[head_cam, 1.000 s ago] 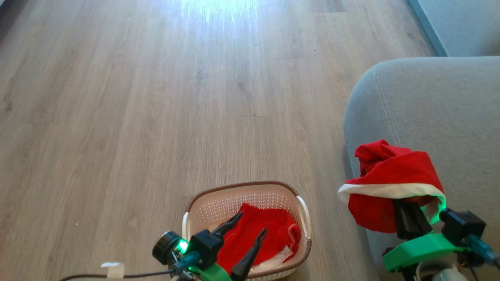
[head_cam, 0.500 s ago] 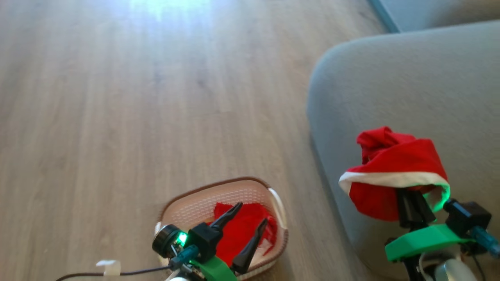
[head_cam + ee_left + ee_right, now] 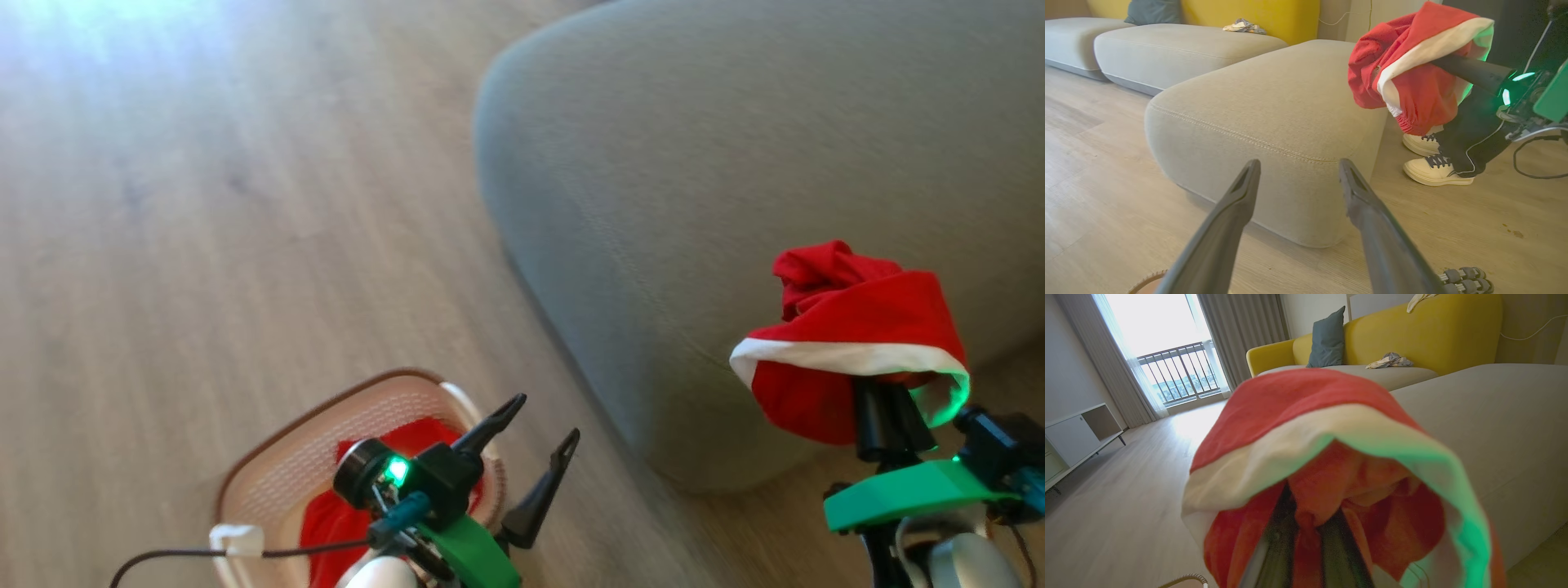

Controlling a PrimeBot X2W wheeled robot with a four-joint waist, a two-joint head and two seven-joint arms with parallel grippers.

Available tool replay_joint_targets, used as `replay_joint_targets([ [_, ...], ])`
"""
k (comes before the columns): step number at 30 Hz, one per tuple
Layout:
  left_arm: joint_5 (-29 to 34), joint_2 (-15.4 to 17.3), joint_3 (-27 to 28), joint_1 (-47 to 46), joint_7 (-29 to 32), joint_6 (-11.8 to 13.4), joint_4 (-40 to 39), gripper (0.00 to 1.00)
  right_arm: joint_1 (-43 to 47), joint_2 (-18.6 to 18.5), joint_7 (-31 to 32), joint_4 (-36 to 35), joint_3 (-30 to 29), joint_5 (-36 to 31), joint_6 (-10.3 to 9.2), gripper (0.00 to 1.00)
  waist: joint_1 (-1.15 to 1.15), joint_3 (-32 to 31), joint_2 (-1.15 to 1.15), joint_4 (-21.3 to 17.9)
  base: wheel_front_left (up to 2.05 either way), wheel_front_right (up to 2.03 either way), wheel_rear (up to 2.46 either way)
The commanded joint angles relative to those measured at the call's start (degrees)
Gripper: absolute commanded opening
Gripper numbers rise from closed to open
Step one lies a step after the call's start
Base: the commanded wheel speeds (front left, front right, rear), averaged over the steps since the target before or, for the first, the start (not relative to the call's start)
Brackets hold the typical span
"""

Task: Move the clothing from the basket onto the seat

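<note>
One red garment of the clothing, white-banded, hangs over my right gripper, which is shut on it beside the near corner of the grey seat. In the right wrist view the garment drapes over both fingers and hides their tips. A second red garment lies in the cream basket on the floor at the lower left. My left gripper stands open and empty just right of the basket's rim. In the left wrist view this gripper points at the seat.
A person's feet in cream shoes stand on the wooden floor by the seat's far corner. A cable trails nearby. Behind are a yellow sofa back, a blue cushion and a white cabinet.
The head camera has swung right: the seat now sits mid-picture and the basket has slid to the lower left. Both grippers keep their states, the right still carrying the garment.
</note>
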Motion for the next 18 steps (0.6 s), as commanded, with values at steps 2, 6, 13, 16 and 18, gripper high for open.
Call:
replay_joint_targets([
  [2,0.6,-0.4,0.6,-2.7,-0.6,-0.1,-1.7,1.0,-2.1,-0.4,-0.4,-2.5,0.5,-0.3,0.0,0.0,0.0,1.8,0.0,-4.0,0.0,0.0,0.0],
  [6,0.0,0.2,-2.8,-4.8,-0.6,-0.1,-0.9,1.0,-1.2,0.6,-0.4,-4.0,-1.9,-0.4,0.0,0.0,0.0,3.1,0.0,-4.8,0.0,0.0,0.0],
  [13,-1.4,1.2,-5.7,-7.4,-0.6,-0.1,-0.2,1.0,0.1,2.2,-0.4,-6.0,-3.9,-0.6,0.0,0.0,0.0,4.1,0.0,-5.3,0.0,0.0,0.0],
  [16,-1.7,1.2,-5.6,-7.6,-0.6,-0.1,-0.2,1.0,-0.3,2.4,-0.4,-6.2,-4.6,-1.0,0.0,0.0,0.0,4.2,0.0,-5.4,0.0,0.0,0.0],
  [18,-1.7,1.3,-5.1,-7.4,-0.6,-0.1,-0.4,1.0,-1.7,2.4,-0.4,-6.3,-5.7,-1.7,0.0,0.0,0.0,4.3,0.0,-5.5,0.0,0.0,0.0],
])
